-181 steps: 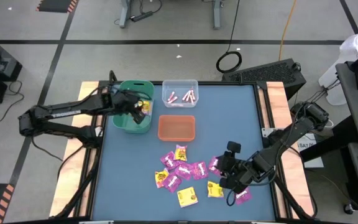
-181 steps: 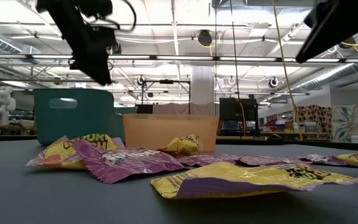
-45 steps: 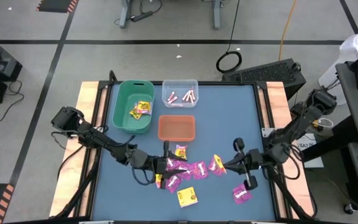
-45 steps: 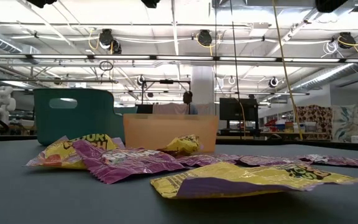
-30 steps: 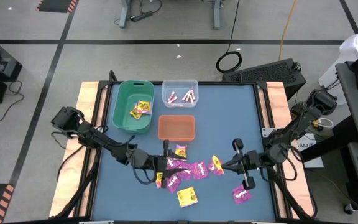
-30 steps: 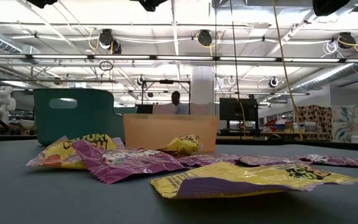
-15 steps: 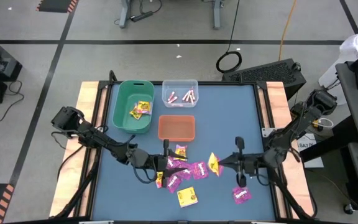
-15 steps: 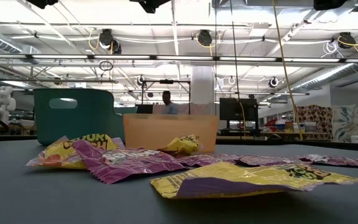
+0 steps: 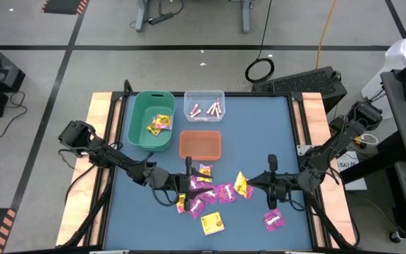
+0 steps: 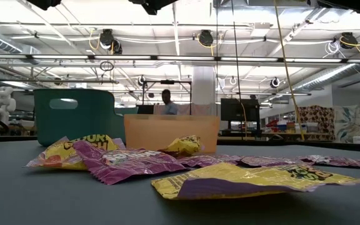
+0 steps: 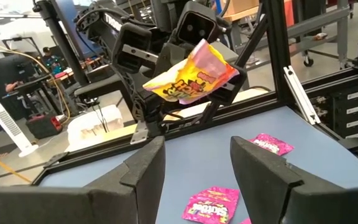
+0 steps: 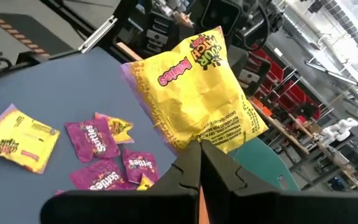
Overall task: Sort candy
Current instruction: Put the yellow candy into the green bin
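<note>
Yellow packet pinched above the table
Right pincer (image 12: 199,163) is clamped on a yellow candy packet (image 12: 194,93); left pincer (image 11: 194,163) gapes empty.

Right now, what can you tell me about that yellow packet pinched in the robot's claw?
The yellow square candy packet is crinkly, shiny wrapper with red lettering and a purple-tinged edge. It hangs above the blue table, clear of the loose sweets below. Only the right gripper touches it, fingers shut on one edge, holding it out toward the left gripper, which waits open facing it.
</note>
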